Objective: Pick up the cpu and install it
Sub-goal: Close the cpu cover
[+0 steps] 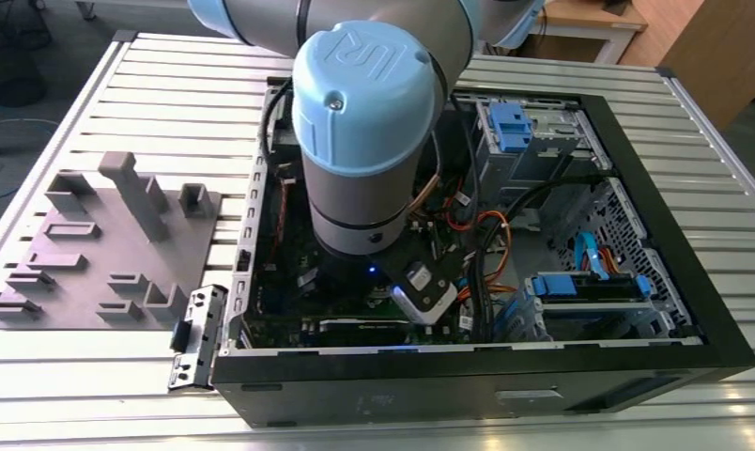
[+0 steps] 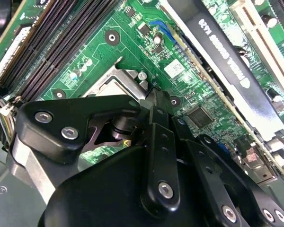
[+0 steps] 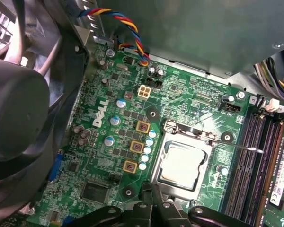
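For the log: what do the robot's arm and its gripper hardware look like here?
In the exterior view the arm is a thick silver-grey tube topped by a rounded pale-blue joint cap with raised lettering. In the second wrist view the gripper is glossy black, built from angular linkage plates fastened with silver hex-socket screws. A small blue light glows under the wrist in the exterior view.

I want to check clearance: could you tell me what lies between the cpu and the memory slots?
In the first wrist view, between the cpu and the memory slots lie the socket frame's edge and green motherboard.
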Robot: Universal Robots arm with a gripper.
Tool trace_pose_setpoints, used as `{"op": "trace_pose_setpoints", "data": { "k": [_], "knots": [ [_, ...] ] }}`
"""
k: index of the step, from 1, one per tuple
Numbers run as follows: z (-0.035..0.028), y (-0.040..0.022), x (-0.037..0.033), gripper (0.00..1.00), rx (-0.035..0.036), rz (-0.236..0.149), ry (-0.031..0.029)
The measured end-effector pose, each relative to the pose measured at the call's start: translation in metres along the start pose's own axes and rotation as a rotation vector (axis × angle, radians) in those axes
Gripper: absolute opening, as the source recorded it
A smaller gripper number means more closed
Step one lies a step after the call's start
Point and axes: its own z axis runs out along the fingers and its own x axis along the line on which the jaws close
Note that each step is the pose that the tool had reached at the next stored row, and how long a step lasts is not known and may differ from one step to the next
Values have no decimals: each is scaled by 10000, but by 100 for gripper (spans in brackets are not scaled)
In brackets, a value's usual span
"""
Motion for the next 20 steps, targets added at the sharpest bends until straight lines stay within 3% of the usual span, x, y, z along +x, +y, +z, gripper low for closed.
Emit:
{"op": "trace_pose_setpoints", "data": {
  "k": [7, 13, 20],
  "knots": [
    [7, -8, -122, 11, -22, 7, 75],
    [19, 61, -244, 11, -30, 10, 114],
    [15, 69, -263, 11, -21, 12, 135]
  ]
}}
